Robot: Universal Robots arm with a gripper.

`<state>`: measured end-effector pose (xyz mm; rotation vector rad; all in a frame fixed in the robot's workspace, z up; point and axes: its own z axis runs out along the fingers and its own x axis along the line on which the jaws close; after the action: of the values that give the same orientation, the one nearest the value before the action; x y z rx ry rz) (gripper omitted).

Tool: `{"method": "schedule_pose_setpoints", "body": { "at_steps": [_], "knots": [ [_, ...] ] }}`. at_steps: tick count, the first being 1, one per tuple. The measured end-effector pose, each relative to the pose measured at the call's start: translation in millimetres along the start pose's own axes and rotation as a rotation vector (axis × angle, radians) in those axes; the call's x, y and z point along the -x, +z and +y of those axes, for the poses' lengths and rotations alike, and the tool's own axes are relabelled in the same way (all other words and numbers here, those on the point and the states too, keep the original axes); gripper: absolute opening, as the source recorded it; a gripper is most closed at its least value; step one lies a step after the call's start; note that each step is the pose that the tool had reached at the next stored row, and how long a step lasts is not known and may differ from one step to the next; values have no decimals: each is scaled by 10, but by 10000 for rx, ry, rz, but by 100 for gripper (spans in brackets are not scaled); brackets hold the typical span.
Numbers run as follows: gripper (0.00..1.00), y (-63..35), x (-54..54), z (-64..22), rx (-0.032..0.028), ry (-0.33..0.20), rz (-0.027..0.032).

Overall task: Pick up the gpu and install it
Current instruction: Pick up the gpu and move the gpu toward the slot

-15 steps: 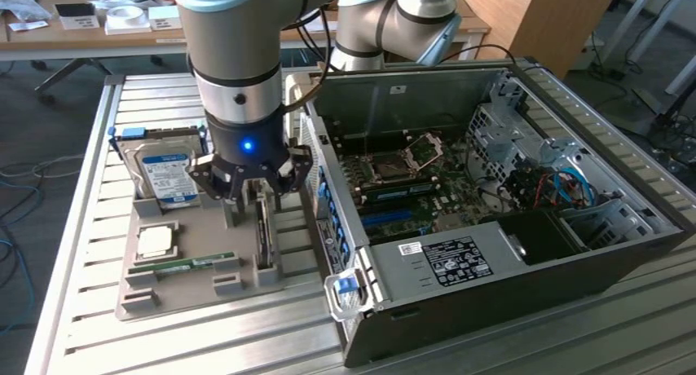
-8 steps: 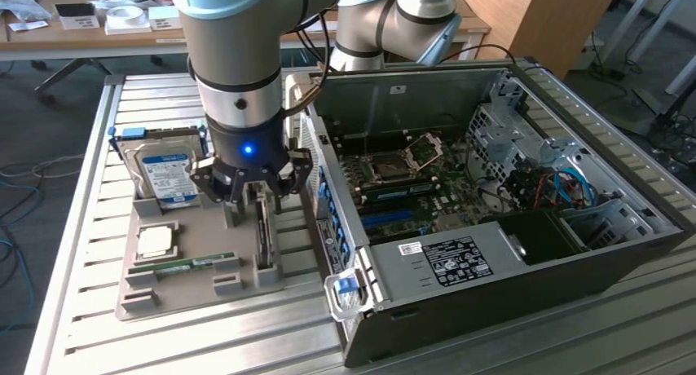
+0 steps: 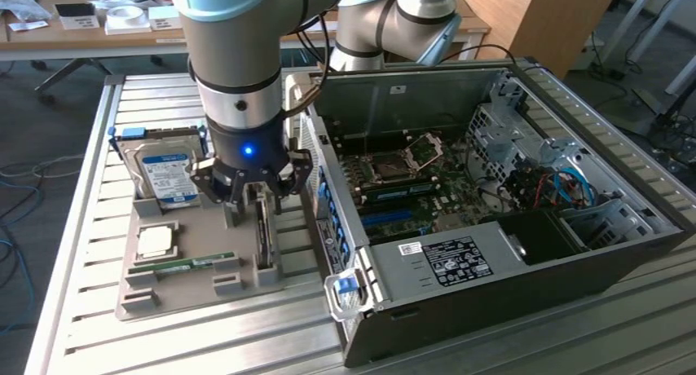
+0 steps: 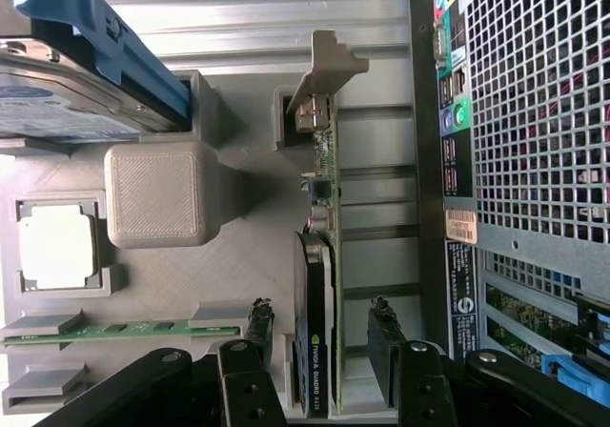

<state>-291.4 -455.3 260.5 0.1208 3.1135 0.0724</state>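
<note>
Exterior view: a grey holder tray sat on the slatted metal counter and carried the parts. Well out from the fingers, on the exterior view's left, stood the hard drive. Its blue and white label faced the camera, the print too small to read. Below it lay a square processor and a slim green RAM stick. The fingers hung under the arm's blue-lit wrist, directly over the gpu, which stood on its long edge in a slot of the tray. Past the fingers, on the exterior view's right, lay the open computer case with its motherboard exposed. A grey metal housing inside bore a white-printed label that could not be read.

The wrist view gave what the exterior view could not. The fingers stood apart, one on each side of the gpu, with a gap showing on either side and nothing clamped. White lettering on the card's black cooler read "NVIDIA QUADRO", followed by characters too small to make out. Its silver bracket sat at the end away from the fingers. Outside one finger was the case's rear grille, with coloured ports and a tan sticker whose print was illegible.
</note>
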Motion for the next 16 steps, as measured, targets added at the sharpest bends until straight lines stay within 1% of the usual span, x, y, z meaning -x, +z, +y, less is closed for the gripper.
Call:
{"method": "schedule_pose_setpoints", "body": {
  "at_steps": [10,16],
  "knots": [
    [53,22,0,-1,2,-1,-1],
    [53,73,-2,-3,0,-1,0]
  ]
}}
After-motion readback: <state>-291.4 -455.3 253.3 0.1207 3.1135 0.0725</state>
